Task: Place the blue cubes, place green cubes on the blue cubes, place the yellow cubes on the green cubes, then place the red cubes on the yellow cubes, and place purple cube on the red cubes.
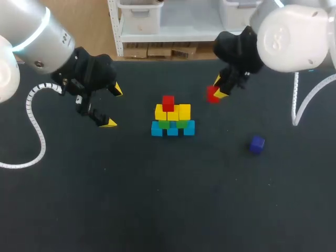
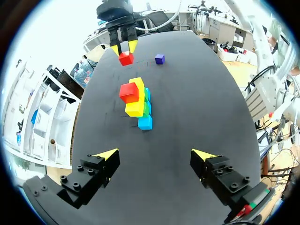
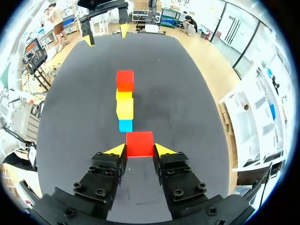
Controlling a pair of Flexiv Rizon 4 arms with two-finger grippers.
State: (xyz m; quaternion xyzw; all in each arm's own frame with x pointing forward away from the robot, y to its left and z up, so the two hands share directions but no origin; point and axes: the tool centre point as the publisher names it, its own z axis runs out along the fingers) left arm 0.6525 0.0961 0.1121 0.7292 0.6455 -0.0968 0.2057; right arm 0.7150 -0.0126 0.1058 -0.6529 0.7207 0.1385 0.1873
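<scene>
Right gripper (image 3: 139, 150) clamps a red cube (image 3: 139, 143) above the worktop (image 1: 157, 199) near the cube stack (image 1: 172, 119); left gripper (image 2: 155, 153) hangs with fingers (image 2: 104, 163) spread wide apart

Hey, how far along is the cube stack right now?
Done: blue cubes, green cubes and yellow cubes are stacked, with one red cube on top. In hand: the right gripper is shut on a second red cube, off to the stack's side. Remaining: seat that cube, then add the purple cube, lying on the table. The left gripper is open, empty.
</scene>
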